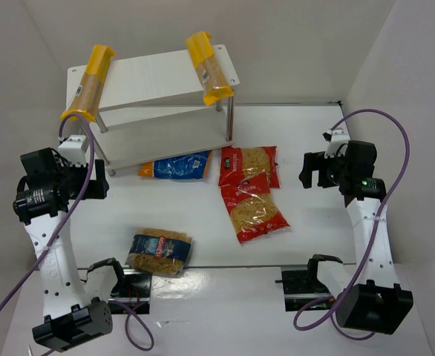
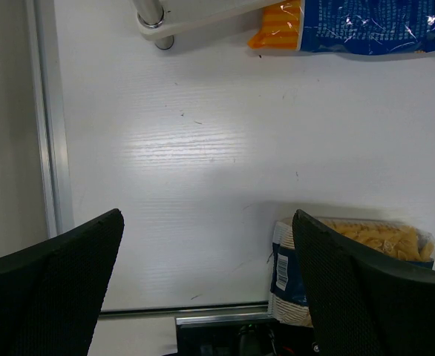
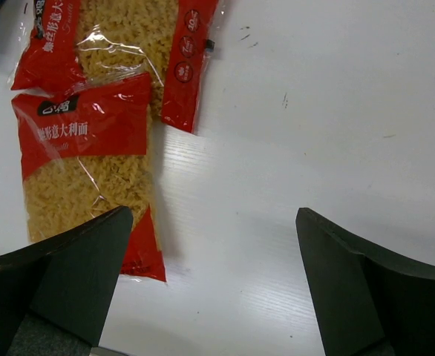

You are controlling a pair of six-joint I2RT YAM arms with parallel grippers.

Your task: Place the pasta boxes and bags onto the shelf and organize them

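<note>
The white two-tier shelf (image 1: pixel 162 78) stands at the back left. Two yellow-ended spaghetti boxes lie on its top board, one at the left edge (image 1: pixel 89 83) and one at the right edge (image 1: pixel 208 67). The mostly blue bag (image 1: pixel 177 165) lies in front of the shelf and shows in the left wrist view (image 2: pixel 366 26). Two red-topped bags (image 1: pixel 249 165) (image 1: pixel 254 210) overlap at the centre and show in the right wrist view (image 3: pixel 91 141). The blue-label bag (image 1: pixel 159 251) lies near the front. My left gripper (image 2: pixel 206 259) and right gripper (image 3: pixel 214 256) are open and empty.
White walls enclose the table on the left, back and right. A shelf leg (image 2: pixel 155 16) stands at the top of the left wrist view. Black arm bases (image 1: pixel 306 285) sit along the near edge.
</note>
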